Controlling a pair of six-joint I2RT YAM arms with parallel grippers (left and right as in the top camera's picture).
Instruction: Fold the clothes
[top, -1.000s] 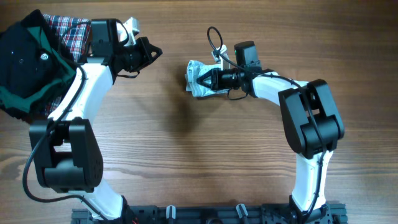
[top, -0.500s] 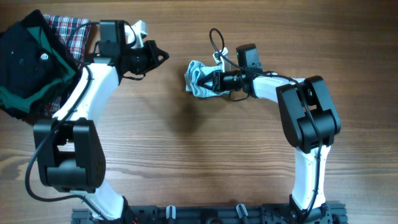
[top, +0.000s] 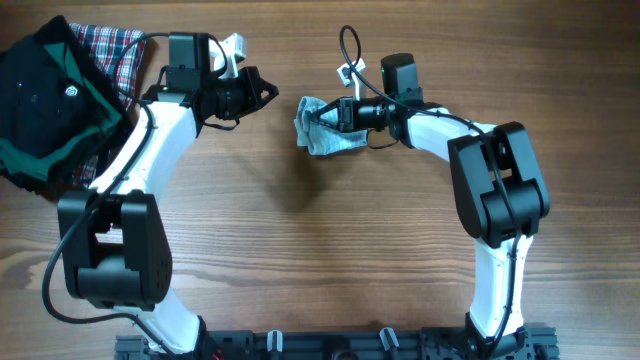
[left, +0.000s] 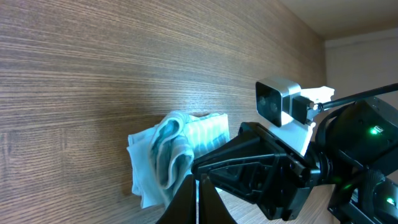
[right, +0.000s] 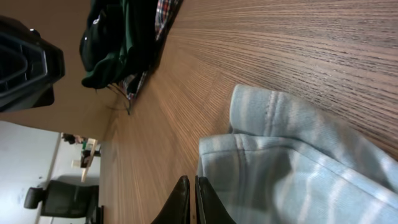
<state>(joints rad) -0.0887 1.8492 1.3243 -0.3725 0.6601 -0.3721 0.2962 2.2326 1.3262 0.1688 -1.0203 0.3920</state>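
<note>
Overhead: the clothes (top: 318, 140) lie bunched on the bench (top: 300, 250), no fold finished (everything is left to do); left jaws clenched empty, right jaws clenched against them.

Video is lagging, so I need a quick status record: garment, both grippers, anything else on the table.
garment: pale blue, bunched up, not folded, upper middle of table
right gripper: shut, tips at the garment; cannot tell whether cloth is pinched
left gripper: shut, empty, to the left of the garment, apart from it
other items: dark pile lying partly over plaid cloth, far left corner
fold: not yet done
</note>
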